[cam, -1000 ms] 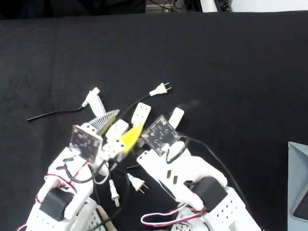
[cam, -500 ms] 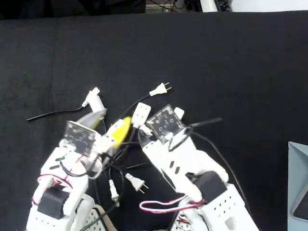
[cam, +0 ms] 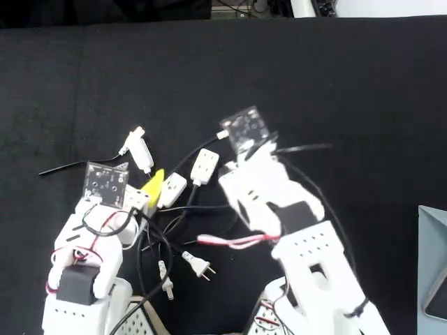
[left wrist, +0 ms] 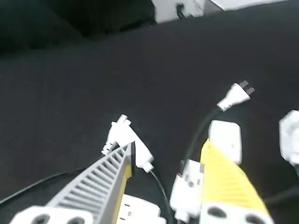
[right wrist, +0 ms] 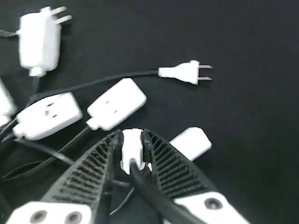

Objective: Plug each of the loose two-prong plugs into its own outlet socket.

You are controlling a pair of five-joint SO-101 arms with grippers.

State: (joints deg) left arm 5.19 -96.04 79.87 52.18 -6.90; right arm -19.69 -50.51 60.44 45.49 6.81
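The right gripper (right wrist: 131,136) was clamped shut around a small white plug (right wrist: 132,149), pinching its body between the two ribbed fingers. The plug's black cord (right wrist: 147,189) trailed back under the gripper. I couldn't tell which way its prongs pointed. A plain white block (right wrist: 189,142) lay just beside one of the fingers on the black table (cam: 349,84).

Past the gripper lay two outlet sockets side by side, the near socket (right wrist: 117,103) and the far socket (right wrist: 46,115), both with their slots facing up and nothing plugged in. A slim plug (right wrist: 184,72) lay beyond the near socket with its prongs bare. A chunky plug (right wrist: 39,30) lay off by itself, also unplugged.

The left gripper (left wrist: 167,147) was partly open and holding nothing, low over the table. Its grey finger (left wrist: 100,179) had its tip right at the chunky plug, and its yellow finger (left wrist: 224,182) ran alongside the far socket with its tip near the near socket.

From above, two more loose plugs lay close to the arm bases, one with prongs (cam: 198,264) showing and a thinner one (cam: 165,278) next to it, neither in a socket.
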